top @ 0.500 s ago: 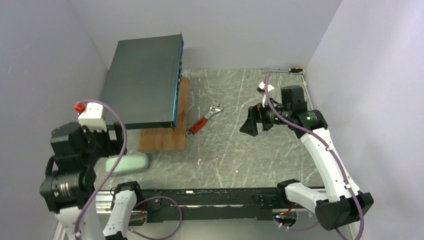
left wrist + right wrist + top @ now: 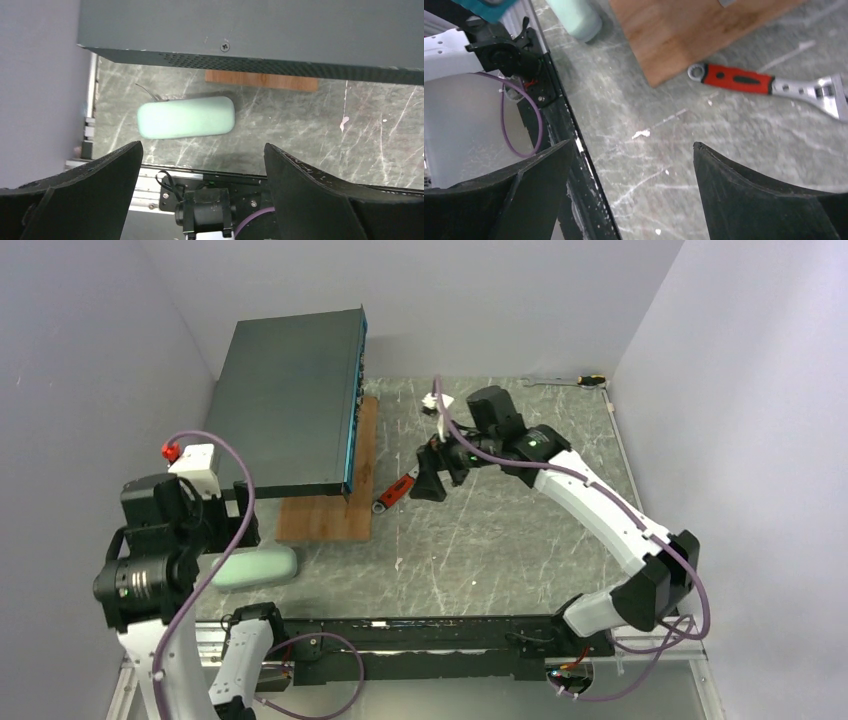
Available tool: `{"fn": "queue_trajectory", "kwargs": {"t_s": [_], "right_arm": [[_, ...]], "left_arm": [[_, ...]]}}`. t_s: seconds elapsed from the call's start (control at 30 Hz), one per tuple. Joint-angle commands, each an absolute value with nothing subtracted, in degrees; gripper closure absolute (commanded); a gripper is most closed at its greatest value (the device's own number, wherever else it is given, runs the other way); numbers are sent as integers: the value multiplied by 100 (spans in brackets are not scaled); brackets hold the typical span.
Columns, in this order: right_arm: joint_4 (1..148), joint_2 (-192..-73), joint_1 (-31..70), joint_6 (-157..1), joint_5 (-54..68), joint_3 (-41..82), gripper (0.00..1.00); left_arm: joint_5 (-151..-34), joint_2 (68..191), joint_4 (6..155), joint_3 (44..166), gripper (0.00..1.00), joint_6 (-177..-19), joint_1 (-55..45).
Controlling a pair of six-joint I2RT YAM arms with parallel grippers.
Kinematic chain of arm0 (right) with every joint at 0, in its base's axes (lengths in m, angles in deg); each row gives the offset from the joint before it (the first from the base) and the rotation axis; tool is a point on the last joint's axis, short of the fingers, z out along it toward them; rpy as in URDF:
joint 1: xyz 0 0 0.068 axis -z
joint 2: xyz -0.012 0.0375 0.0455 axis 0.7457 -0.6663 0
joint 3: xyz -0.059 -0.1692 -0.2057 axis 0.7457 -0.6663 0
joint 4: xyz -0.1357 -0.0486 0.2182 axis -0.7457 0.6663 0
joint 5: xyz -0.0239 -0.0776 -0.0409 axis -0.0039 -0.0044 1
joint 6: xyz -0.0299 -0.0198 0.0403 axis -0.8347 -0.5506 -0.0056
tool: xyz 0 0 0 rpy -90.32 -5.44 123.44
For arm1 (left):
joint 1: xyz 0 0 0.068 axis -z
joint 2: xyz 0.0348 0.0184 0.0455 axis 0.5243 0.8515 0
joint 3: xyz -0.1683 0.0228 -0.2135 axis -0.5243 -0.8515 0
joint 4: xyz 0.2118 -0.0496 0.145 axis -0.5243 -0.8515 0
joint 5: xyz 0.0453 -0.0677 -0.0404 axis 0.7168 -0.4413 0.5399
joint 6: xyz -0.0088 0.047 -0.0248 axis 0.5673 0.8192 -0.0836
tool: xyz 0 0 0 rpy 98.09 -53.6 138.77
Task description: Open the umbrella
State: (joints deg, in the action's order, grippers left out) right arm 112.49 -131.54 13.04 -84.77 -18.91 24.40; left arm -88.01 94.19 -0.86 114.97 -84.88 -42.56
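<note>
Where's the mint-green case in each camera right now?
Top external: mint-green case lower left, just below-left of the wooden board.
Left wrist: case centre-left, below the dark box.
Right wrist: case at the top edge, only one end showing.
Shared landmark: the wooden board, close to the case in every view.

Right gripper jaws wide apart, only table between them. Wrench lies ahead of the right finger, its ring end just off the board's edge. Mint case ahead-left. Rail beside the left finger.
</note>
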Motion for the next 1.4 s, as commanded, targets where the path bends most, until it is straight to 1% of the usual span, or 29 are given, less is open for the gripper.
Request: {"fn": "queue_trajectory", "kwargs": {"t_s": [0.0,0.07,0.17,0.23,0.37,0.5,0.77,1.0,1.37], "right_arm": [[10658,-13499,854,-8618,-1820,3085,10],[10543,-13661,665,-8616,-1820,3206,11],[10434,-13839,387,-8736,-1727,3318,13],[10302,-13913,236,-8773,-1671,3320,16],[10021,-14115,35,-8772,-1576,3354,19],[9762,-14338,-76,-8774,-1481,3506,20],[9170,-14668,-129,-8906,-1331,3622,21],[8704,-15312,-186,-8757,-1080,4316,22],[8383,-16243,-512,-8718,-872,5190,22]], "left_arm": [[-8945,9591,171,11231,3,-9002,-4290],[-9111,9641,197,10989,5,-9196,-4325],[-9693,9615,340,10476,12,-9241,-4654],[-9814,9546,587,10190,17,-9302,-4681],[-9763,9415,1344,9795,19,-9612,-4681],[-9551,9378,2297,9527,20,-9922,-4675],[-9104,9715,3293,9610,25,-10108,-4682],[-8938,10171,3941,9969,28,-9874,-4751],[-8698,10967,4667,10498,29,-9600,-5111]]}}
